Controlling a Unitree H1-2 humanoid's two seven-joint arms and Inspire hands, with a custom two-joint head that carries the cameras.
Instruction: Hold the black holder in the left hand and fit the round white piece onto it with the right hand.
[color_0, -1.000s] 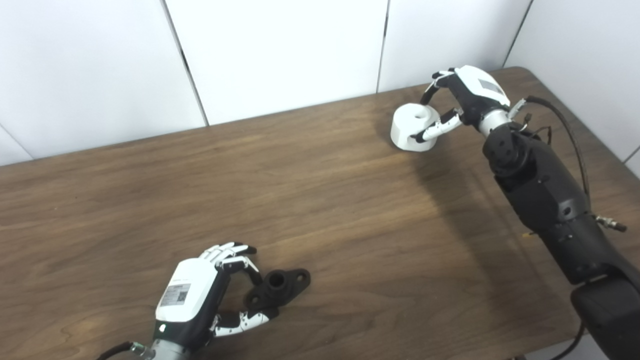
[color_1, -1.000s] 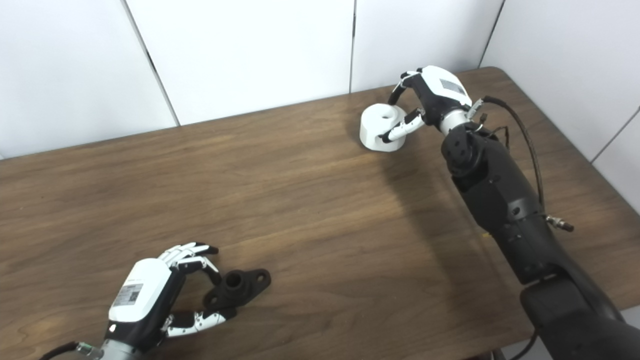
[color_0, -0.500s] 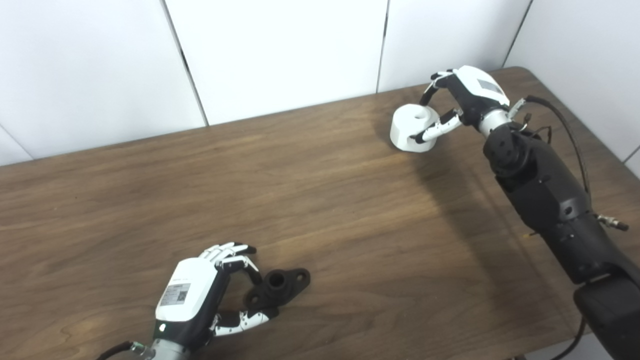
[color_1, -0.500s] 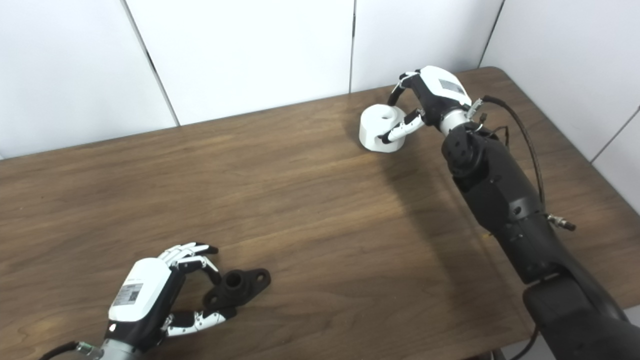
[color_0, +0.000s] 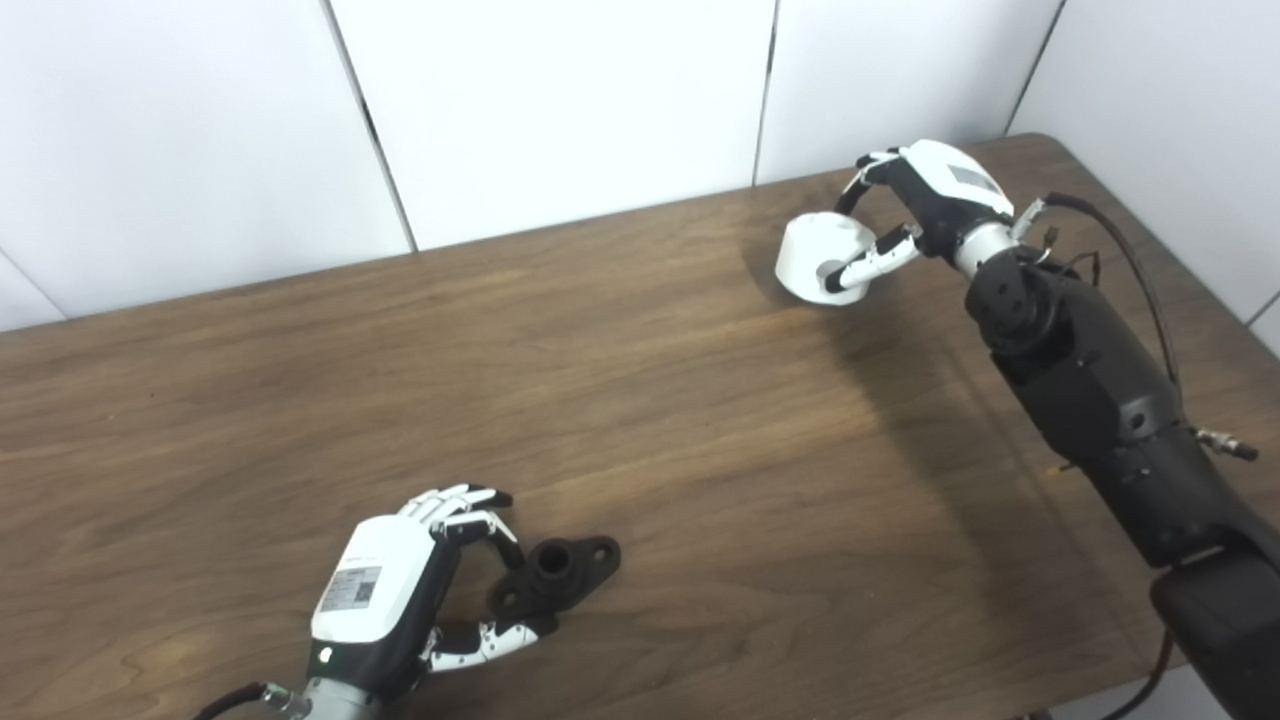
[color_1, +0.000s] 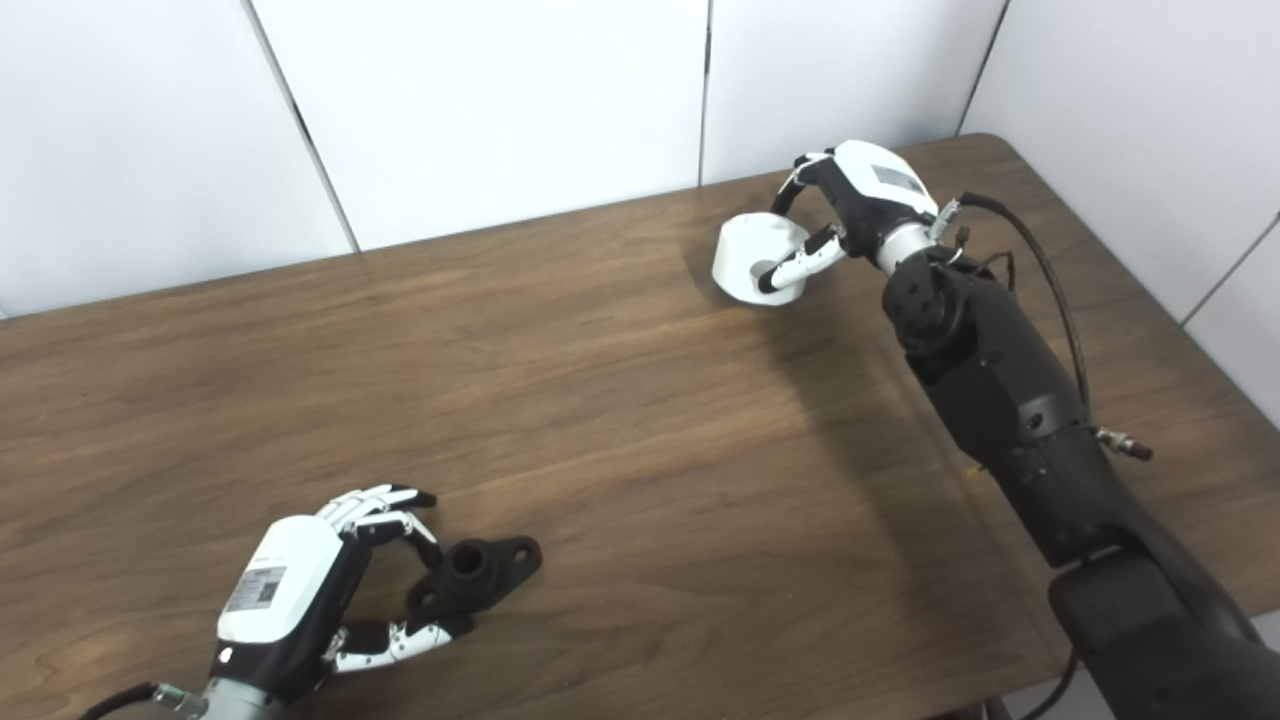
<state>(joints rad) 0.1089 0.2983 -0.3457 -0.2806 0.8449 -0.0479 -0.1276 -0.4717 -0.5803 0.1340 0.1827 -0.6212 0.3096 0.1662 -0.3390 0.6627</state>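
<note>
Right hand (color_0: 925, 205), upper right of frame: clasps round white plastic piece (color_0: 818, 258), tilted, bore facing down-left; loose pinch could drop it.

Left hand (color_0: 400, 590), lower left: fingers spread around black flanged holder (color_0: 555, 575) on brown wooden table (color_0: 650, 420), grasp unconfirmed; holder may slide during fitting.

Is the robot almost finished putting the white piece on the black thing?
Not yet. The right hand holds the white piece, tilted at the table's far end. The left hand has its fingers around the black holder, which lies on the table near the front. Left: lift the holder, bring the piece over, fit it on.
</note>
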